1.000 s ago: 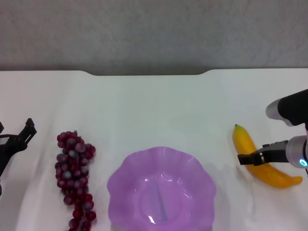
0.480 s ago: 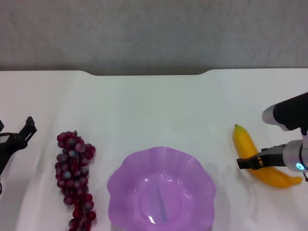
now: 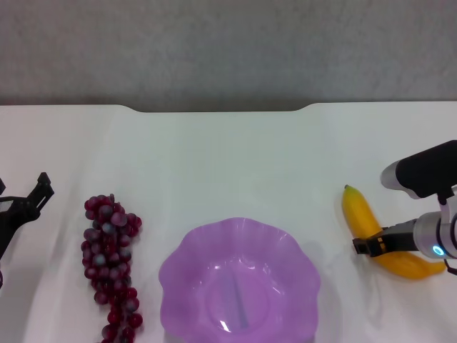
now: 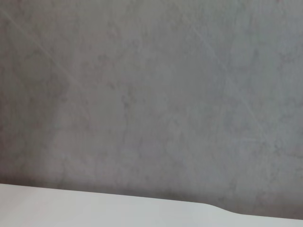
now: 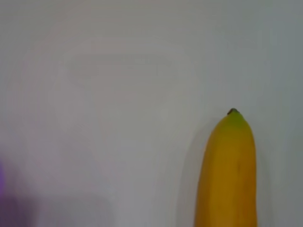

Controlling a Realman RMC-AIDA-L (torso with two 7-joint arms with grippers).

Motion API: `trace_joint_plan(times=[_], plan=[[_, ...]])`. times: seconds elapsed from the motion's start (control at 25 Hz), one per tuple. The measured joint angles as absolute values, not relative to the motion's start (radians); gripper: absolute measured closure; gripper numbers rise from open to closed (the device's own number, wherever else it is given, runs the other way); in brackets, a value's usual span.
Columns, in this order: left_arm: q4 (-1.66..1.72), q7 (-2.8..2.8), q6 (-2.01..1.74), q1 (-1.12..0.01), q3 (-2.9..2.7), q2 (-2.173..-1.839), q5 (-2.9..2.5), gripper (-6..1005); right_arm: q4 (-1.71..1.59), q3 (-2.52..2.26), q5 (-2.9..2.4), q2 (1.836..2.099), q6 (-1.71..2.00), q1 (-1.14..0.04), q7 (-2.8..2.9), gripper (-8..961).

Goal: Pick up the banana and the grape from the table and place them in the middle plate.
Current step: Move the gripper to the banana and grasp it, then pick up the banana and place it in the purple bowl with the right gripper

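Since a second ago we see our right end effector (image 3: 365, 246) slide slightly toward us along the banana (image 3: 359, 216), whose tip has shifted a little left. Going left to right: our left end effector (image 3: 32, 200) waits spread at the worktop (image 3: 228, 157) edge; the grape (image 3: 108, 246) lies beside the middle plate (image 3: 178, 268), which holds nothing. Our right end effector sits across the banana's middle, still closing on it. We judge neither fruit delivered; both placements remain.
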State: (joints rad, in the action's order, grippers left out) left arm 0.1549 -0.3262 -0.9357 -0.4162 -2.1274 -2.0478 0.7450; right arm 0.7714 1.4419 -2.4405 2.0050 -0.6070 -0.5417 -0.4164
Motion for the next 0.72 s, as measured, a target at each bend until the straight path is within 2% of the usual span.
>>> trace_joint_plan(times=[0.16,0.4,0.6,0.72], plan=[[0.155,-0.325,-0.936,-0.415,-2.127,-2.048,0.745,108,0.778,1.423,-2.44,2.006,-0.588,-0.541,-0.416,388],[0.155,-0.329,-0.936,-0.413,-2.123,-2.048,0.745,108,0.786,1.409,-2.44,2.007,-0.573,-0.535,-0.412,455],[0.155,-0.326,-0.935,-0.413,-2.126,-2.047,0.746,108,0.816,1.396,-2.435,2.008,-0.554,-0.517,-0.408,454],[0.155,-0.325,-0.934,-0.412,-2.127,-2.047,0.746,108,0.913,1.368,-2.406,2.006,-0.556,-0.464,-0.41,453]])
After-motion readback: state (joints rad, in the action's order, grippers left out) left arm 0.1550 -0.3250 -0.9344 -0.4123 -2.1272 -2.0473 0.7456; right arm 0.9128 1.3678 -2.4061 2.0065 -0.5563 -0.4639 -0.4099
